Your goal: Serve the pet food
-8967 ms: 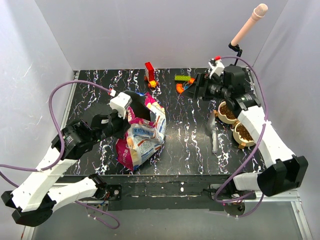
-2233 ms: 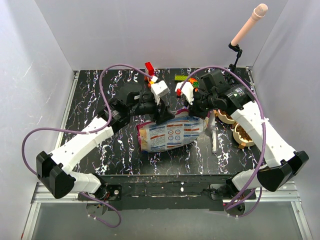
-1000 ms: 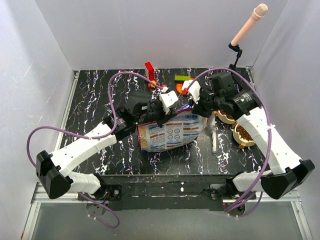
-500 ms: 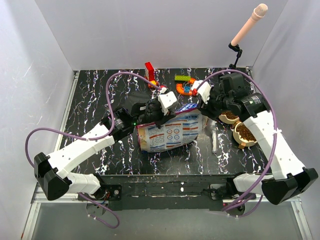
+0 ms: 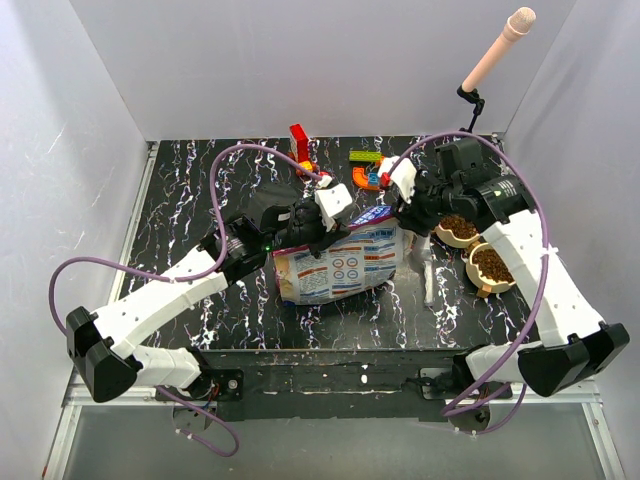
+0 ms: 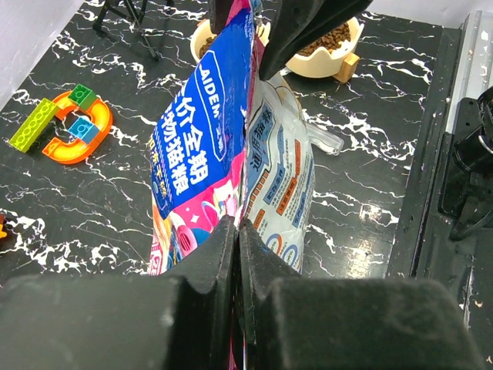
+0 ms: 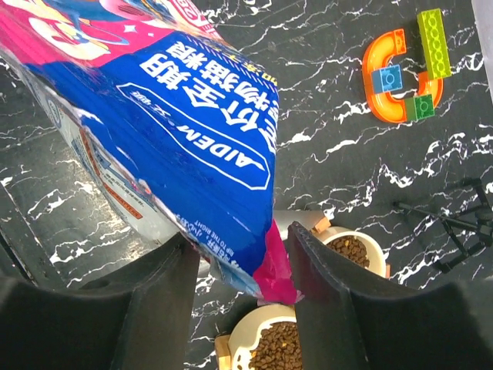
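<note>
The glossy pink, white and blue pet food bag (image 5: 340, 265) is held on its side over the middle of the table. My left gripper (image 5: 320, 225) is shut on its top seam; in the left wrist view the closed gripper (image 6: 237, 231) pinches the bag's edge (image 6: 208, 154). My right gripper (image 5: 408, 212) is closing on the bag's right end; in the right wrist view the bag's pink corner (image 7: 293, 270) hangs between the spread jaws (image 7: 243, 254). Brown kibble (image 5: 490, 263) fills two cream bowls (image 5: 458, 240) at the right; the kibble also shows in the right wrist view (image 7: 285, 347).
Colourful toy blocks (image 5: 368, 170) and a red block (image 5: 300, 140) lie at the back. A grey scoop-like item (image 5: 428, 270) lies left of the bowls. A peach rod on a black stand (image 5: 495, 50) rises at the back right corner.
The bag has come from the left to the middle. In the last second my right gripper drew back to the right and began closing on the bag's end. The left still holds it.
</note>
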Robot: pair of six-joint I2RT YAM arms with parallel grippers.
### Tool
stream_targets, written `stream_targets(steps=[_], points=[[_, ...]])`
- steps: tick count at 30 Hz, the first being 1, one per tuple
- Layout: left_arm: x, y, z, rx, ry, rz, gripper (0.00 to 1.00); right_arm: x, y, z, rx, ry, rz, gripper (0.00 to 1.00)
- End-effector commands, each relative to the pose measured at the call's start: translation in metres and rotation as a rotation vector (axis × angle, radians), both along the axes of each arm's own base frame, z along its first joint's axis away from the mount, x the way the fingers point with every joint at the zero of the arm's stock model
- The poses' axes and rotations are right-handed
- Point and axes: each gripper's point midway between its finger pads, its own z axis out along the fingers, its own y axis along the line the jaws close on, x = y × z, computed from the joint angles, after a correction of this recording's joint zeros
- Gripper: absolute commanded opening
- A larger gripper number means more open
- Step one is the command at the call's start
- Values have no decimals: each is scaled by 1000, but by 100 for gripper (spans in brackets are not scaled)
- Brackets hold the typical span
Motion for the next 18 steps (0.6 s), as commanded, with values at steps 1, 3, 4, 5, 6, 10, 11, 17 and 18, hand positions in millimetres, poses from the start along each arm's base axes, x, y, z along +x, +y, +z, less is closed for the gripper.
stream_targets(steps=[1,3,4,5,6,10,11,17,18], points=[[-8,17,-1,29,23,13,0,-1,22,19,64,-15,72,51],[-7,17,0,29,20,17,0,8,20,17,44,-16,40,32],[-7,18,-2,31,23,19,0,15,14,15,7,-39,8,2],[-7,18,-1,32,20,22,0,25,5,16,-25,-73,-53,1],[-7,19,0,29,18,25,0,25,1,19,-19,-79,-65,1],[-8,23,-1,36,19,35,0,18,-1,23,-4,-82,-62,1],[-8,24,-1,42,23,41,0,14,2,22,10,-71,-43,1],[-10,49,0,69,67,149,32,-15,27,25,82,-27,107,41],[-13,53,-1,70,78,158,36,-17,30,25,85,-30,122,51]])
